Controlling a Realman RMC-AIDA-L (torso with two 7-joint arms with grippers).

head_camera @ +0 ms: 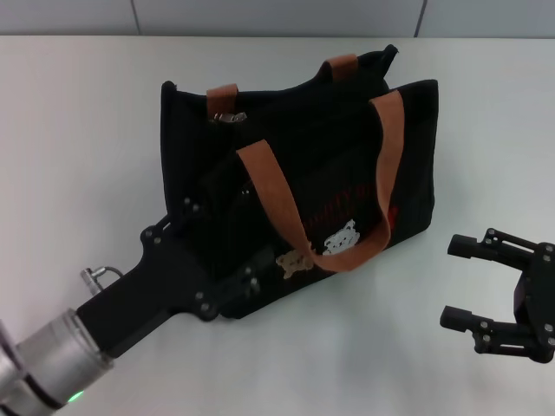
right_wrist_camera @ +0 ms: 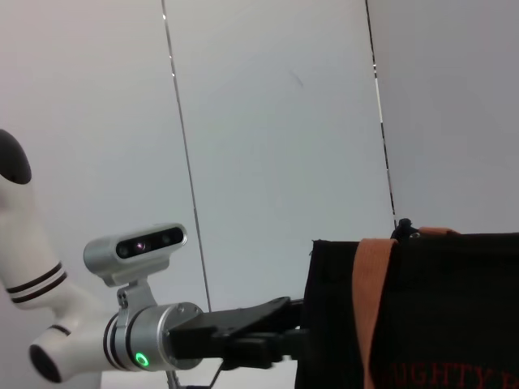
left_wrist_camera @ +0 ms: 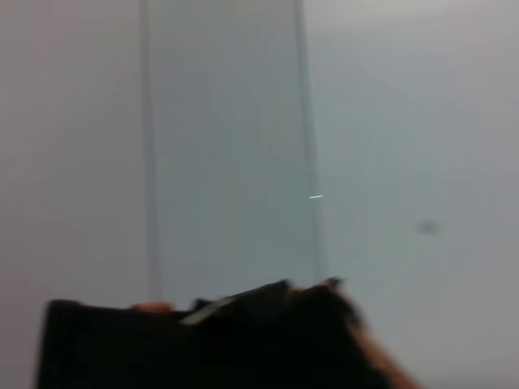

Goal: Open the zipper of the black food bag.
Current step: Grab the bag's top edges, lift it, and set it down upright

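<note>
You've got a matt black cloth bag (head_camera: 347, 165), brown woven straps (head_camera: 277, 195), shiny metal pull (head_camera: 230, 116), on a smooth white counter (head_camera: 78, 156).

The left arm reaches in from the lower left of the head view, its silver wrist cuff showing a green light, and its black left hand (head_camera: 227, 251) lies low and extended forward and to the right, with the fingertips too dark to make out. From the right wrist view the same arm appears as a white forearm and silver wrist stretched level. The right hand (head_camera: 473, 283) hovers at the far right, well apart from the left, its two black fingers (head_camera: 475, 248) spread wide and pointing left
</note>
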